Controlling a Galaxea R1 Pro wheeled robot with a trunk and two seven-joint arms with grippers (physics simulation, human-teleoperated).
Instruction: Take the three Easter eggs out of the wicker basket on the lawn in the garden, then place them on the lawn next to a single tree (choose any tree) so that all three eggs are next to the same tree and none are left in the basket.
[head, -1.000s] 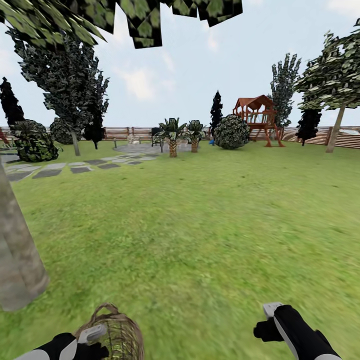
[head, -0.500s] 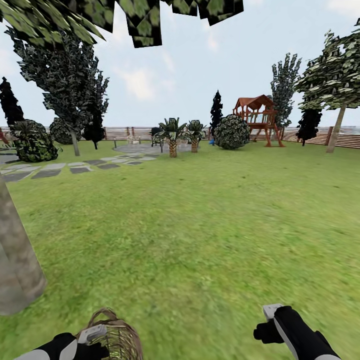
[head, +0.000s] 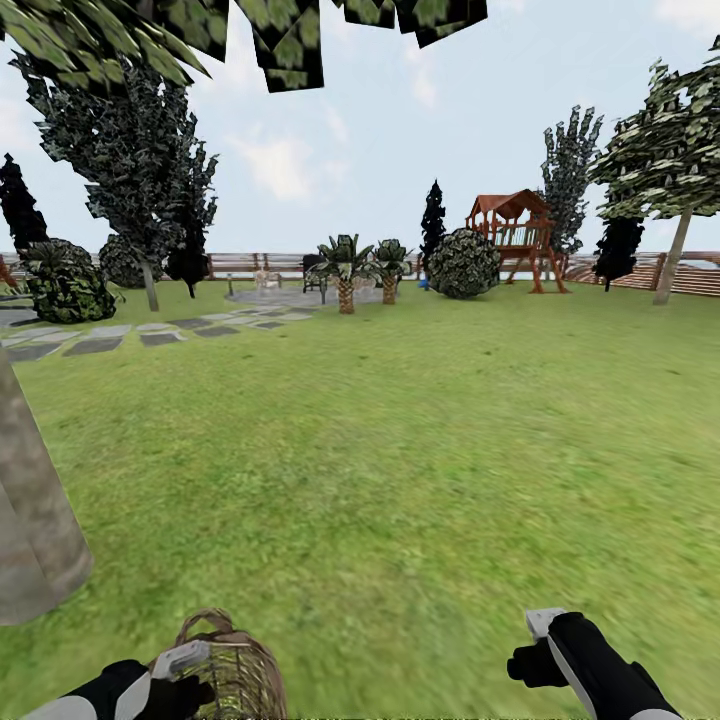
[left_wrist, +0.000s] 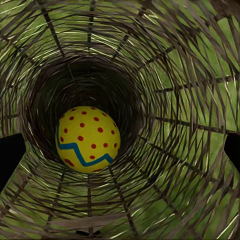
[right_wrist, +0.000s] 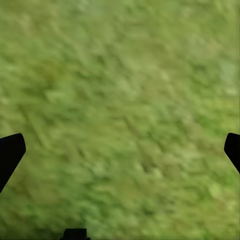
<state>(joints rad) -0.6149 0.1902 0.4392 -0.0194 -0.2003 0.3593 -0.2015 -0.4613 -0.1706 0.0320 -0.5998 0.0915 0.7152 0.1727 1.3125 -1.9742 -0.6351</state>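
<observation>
**One egg in the basket, tree trunk close by**

From my remote seat, the head camera looks out over the lawn (head: 400, 450), with the wicker basket (head: 235, 675) at the near edge of the picture, standing upright in the grass. My left tool (head: 175, 672) sits at the basket's rim; I cannot tell from the head view whether its fingers are closed on the wicker. The left wrist camera looks straight down the basket's woven wall (left_wrist: 175, 75) from its mouth to the dark bottom, where one Easter egg (left_wrist: 87, 139) lies: yellow, red-dotted, with a blue zigzag stripe. The dark fingertips (left_wrist: 10, 155) show at both edges of that picture, spread wide, in front of the weave.

The grey-brown trunk of the tree (head: 30, 520) stands just beside the basket, on the side away from my right arm, its broad leaves hanging overhead.

My right tool (head: 545, 640) hangs over bare grass well apart from the basket, on the side away from the tree. In the right wrist view its fingertips (right_wrist: 10, 152) stand wide apart, holding nothing.
</observation>
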